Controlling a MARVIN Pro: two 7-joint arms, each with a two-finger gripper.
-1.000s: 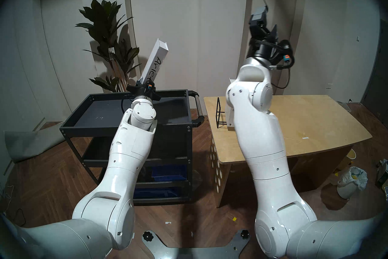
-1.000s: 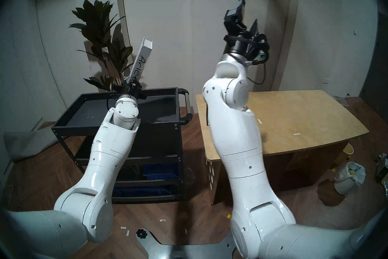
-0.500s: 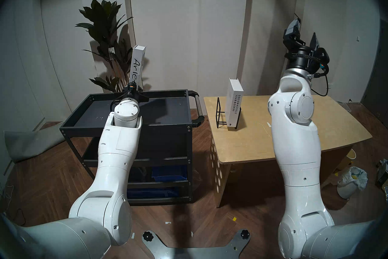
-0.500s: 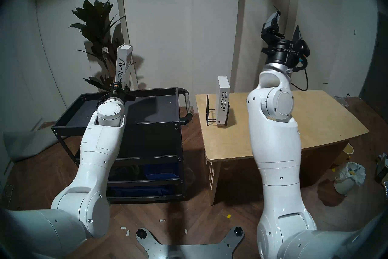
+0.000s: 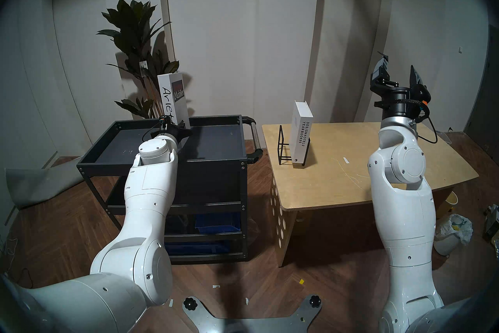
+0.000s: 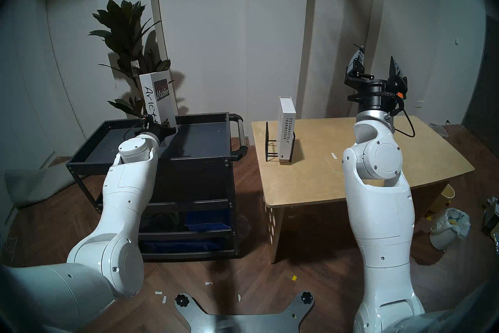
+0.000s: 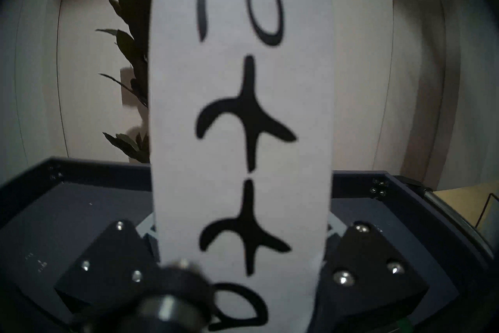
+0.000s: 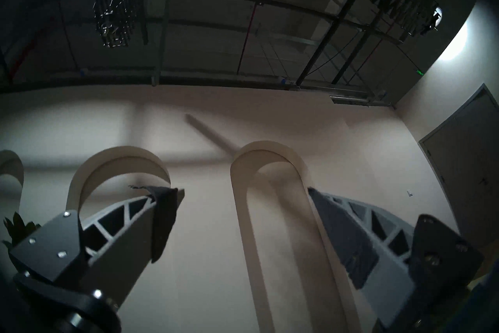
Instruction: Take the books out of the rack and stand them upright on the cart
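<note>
My left gripper (image 5: 175, 125) (image 6: 159, 127) is shut on the lower end of the tall white "Arletta" book (image 5: 172, 97) (image 6: 158, 97). It holds the book nearly upright, top leaning slightly left, over the back of the cart's (image 5: 210, 163) (image 6: 199, 159) top tray. The book's bottom edge is hidden. In the left wrist view the spine (image 7: 240, 135) fills the middle between my fingers (image 7: 108, 256). The shorter "DESIGNHOTELS" book (image 5: 299, 140) (image 6: 286, 132) stands in the black wire rack (image 5: 279, 144) (image 6: 267, 142). My right gripper (image 5: 398, 67) (image 6: 376, 59) (image 8: 241, 189) is open and empty, raised and pointing up, right of the rack.
The rack stands on a light wooden table (image 5: 378, 162) right of the cart. The cart's handle (image 5: 255, 135) faces the table. A tall plant (image 5: 135, 35) stands behind the cart. Blue bins (image 5: 216, 221) lie on its lower shelves. Rubbish bins (image 5: 451, 232) are on the floor at right.
The left arm swung the held book from leaning right to nearly upright, lowered it over the tray and turned its cover into view. The right arm moved right and down, uncovering the shorter book.
</note>
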